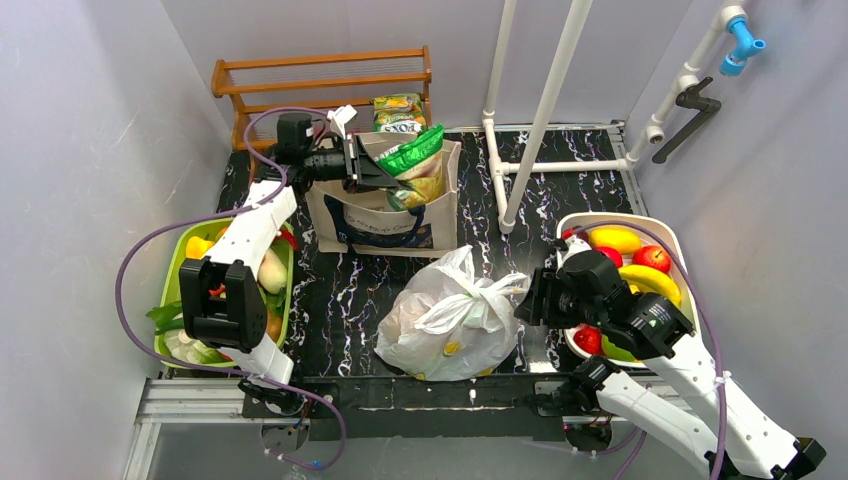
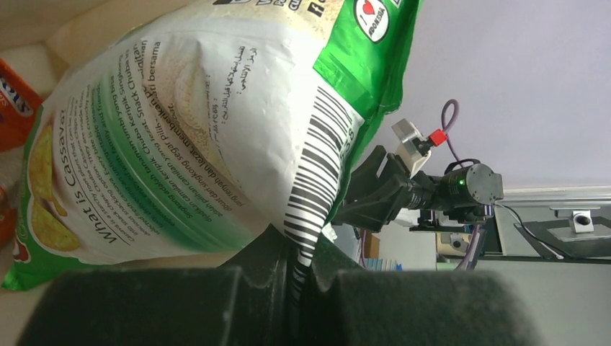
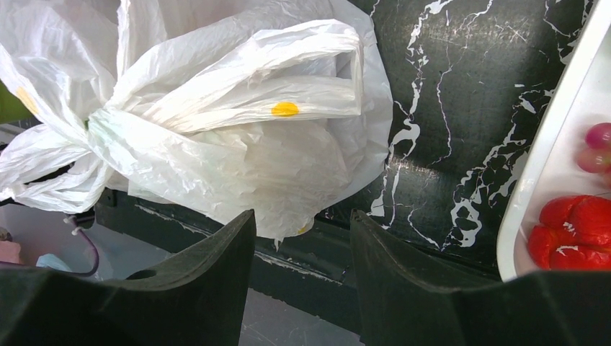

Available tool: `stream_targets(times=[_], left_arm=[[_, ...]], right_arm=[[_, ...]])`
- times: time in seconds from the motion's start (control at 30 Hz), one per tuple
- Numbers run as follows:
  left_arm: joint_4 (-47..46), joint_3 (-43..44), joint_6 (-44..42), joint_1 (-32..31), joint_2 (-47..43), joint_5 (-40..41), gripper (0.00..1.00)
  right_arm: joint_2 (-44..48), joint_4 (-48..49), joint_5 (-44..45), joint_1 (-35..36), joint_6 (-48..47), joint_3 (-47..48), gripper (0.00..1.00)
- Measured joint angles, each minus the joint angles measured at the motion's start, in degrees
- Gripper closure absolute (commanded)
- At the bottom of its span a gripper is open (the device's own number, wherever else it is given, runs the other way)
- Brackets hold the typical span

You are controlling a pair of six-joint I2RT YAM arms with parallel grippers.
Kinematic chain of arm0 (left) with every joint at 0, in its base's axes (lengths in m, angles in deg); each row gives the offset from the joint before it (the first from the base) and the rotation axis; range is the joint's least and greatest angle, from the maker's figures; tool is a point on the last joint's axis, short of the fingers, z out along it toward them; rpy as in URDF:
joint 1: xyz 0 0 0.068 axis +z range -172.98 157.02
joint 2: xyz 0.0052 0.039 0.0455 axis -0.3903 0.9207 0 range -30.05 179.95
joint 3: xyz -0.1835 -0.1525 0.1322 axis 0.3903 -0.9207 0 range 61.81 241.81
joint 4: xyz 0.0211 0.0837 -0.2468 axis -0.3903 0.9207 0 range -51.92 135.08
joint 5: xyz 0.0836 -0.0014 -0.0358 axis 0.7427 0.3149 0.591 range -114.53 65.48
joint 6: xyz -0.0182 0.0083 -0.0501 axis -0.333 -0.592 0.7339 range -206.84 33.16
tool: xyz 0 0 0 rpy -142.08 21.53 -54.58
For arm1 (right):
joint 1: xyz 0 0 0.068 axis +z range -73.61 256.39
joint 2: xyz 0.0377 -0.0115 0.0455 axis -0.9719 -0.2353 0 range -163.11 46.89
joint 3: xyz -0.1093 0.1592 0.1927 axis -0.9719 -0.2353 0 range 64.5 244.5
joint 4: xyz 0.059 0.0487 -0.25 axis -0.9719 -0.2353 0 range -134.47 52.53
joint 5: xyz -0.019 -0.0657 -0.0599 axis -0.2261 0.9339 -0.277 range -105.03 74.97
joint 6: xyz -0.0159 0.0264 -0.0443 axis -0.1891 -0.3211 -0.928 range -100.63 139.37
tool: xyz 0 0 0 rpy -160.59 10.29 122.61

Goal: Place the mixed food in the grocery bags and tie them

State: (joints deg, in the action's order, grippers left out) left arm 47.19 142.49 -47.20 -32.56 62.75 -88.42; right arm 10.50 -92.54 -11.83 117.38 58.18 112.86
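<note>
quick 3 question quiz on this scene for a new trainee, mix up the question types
1. True or false: the left tool is shut on a green snack packet.
2. The packet is held at the mouth of which container? A. canvas tote B. green tray C. white tray
3. Fill the blank: the right tool, next to the white plastic bag, is ____ and holds nothing.

Key: 1 true; 2 A; 3 open

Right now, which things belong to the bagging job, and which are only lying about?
Job: green snack packet in left tool, canvas tote, white plastic bag, fruit, vegetables.
Lying about: wooden rack, white pipes, blue fitting.
</note>
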Motion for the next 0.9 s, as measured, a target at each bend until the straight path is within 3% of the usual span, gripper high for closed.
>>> stream_targets(times=[0.4,0.9], left_arm=[[5.79,-3.37,-8.79,-2.69,0.0,3.43,1.0],[15.47,-4.74,-18.03,-6.82,0.0,11.63,1.0]], right_arm=[[-2.19,1.42,-2.01,0.0,0.04,0.42,0.42],[-21.14,13.6,-8.7,0.0,0.07,20.72,0.41]])
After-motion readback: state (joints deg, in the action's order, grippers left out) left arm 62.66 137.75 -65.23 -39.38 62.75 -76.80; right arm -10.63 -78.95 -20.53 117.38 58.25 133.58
